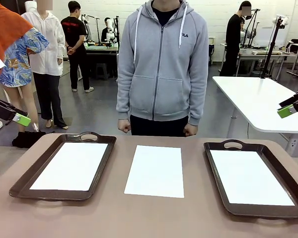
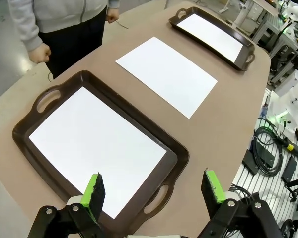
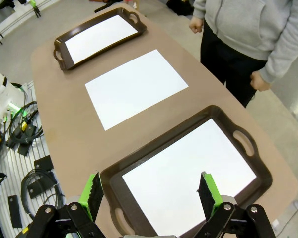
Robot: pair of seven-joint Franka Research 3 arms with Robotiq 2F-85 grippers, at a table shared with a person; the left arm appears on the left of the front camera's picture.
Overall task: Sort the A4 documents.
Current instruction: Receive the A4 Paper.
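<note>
On the brown worktop sit two dark brown handled trays, L and R, w/ a bare strip between them. A person in a grey zip hoodie stands at the far edge opposite that strip, fists down by the worktop's edge, clear of both trays. A white table stands behind at the R, off the worktop. Each tray's raised rim rings the paper inside it. The left tray holds one A4 sheet, the left-tray sheet, flat on its floor. The right tray holds the right-tray sheet, also flat. The middle sheet lies flat on the bare worktop between the trays, apart from both rims, long side running away from the robot. The left gripper hangs above the worktop's L edge, outboard of the left tray and well apart from the middle sheet. In the left wrist view it hovers over that tray's near rim, jaws spread wide, green pads w/ nothing between them. The right gripper hangs high at the R edge, outboard of the right tray. In its own wrist view it sits above that tray's near rim, jaws likewise wide apart, holding nothing, w/ the middle sheet beyond the tray.
</note>
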